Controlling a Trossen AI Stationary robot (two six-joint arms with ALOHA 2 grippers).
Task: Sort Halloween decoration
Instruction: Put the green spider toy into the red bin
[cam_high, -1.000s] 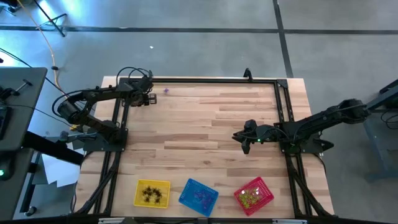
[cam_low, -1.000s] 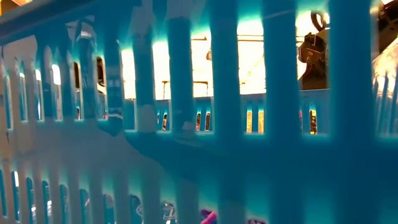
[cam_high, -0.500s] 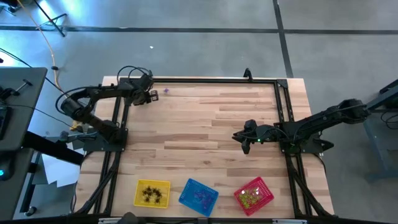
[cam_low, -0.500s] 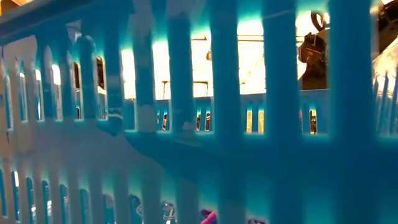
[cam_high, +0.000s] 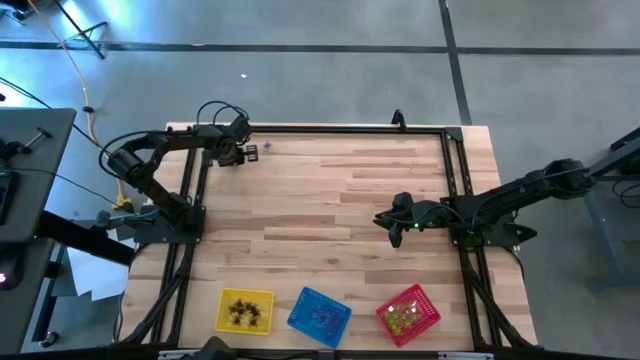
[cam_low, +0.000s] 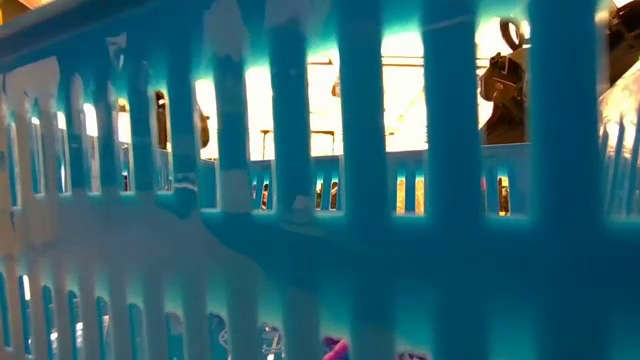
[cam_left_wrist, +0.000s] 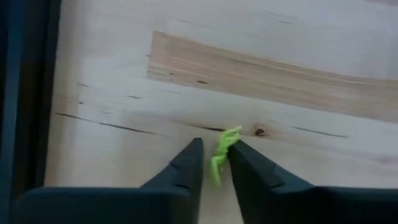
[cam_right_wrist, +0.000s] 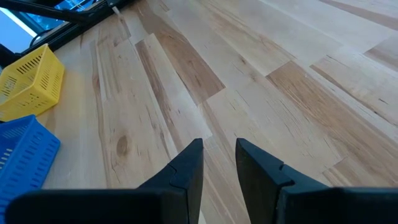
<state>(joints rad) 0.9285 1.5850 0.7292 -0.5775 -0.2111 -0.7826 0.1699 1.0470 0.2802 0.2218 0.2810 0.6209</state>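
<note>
Wooden table (cam_high: 330, 210), far-left corner: the left gripper (cam_left_wrist: 214, 163) sits low over the boards, its two dark fingers (cam_left_wrist: 186, 165) drawn in on a yellow-green spider trinket (cam_left_wrist: 222, 152), which stands between the tips and pokes out just beyond them. A purple trinket (cam_high: 267, 146) lies on the table just beside that gripper, toward the middle of the far edge. Right side of the table, about halfway along: the right gripper (cam_right_wrist: 219, 163) hangs above bare wood, fingers a little apart with nothing between them. Near edge of the table, in a row: yellow basket (cam_high: 245, 310) holding dark trinkets, blue basket (cam_high: 319, 316) with purple ones, red basket (cam_high: 408, 312) with yellow-green ones. The table-level camera looks straight through the blue basket's mesh.
</note>
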